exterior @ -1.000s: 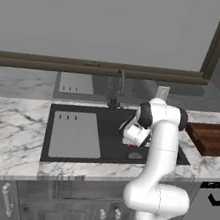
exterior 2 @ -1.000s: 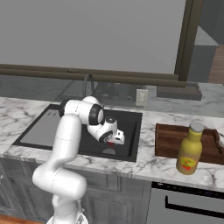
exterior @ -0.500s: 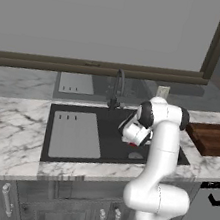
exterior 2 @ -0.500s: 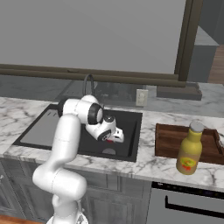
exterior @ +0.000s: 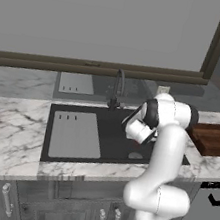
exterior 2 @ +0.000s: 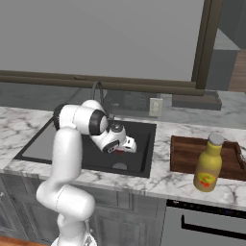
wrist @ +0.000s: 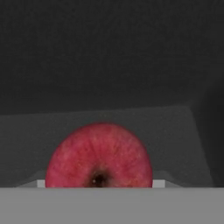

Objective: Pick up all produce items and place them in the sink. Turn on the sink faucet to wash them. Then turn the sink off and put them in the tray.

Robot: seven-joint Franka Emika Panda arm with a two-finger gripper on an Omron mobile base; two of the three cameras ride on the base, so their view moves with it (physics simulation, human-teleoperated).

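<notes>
Apparently the task is in its later part: the red fruit (wrist: 99, 156) is held in the end effector (exterior 2: 126, 146), which is rising out of the basin. Whether washing is over I cannot say; no water shows at the sink faucet (exterior: 119, 85). The tray (exterior 2: 187, 153) on the tabletop (exterior 2: 158, 180) holds no produce, so the transfer remains. The fingertips show on both sides of the fruit, closed against it. A yellow bottle (exterior 2: 208, 163) stands by the tray.
</notes>
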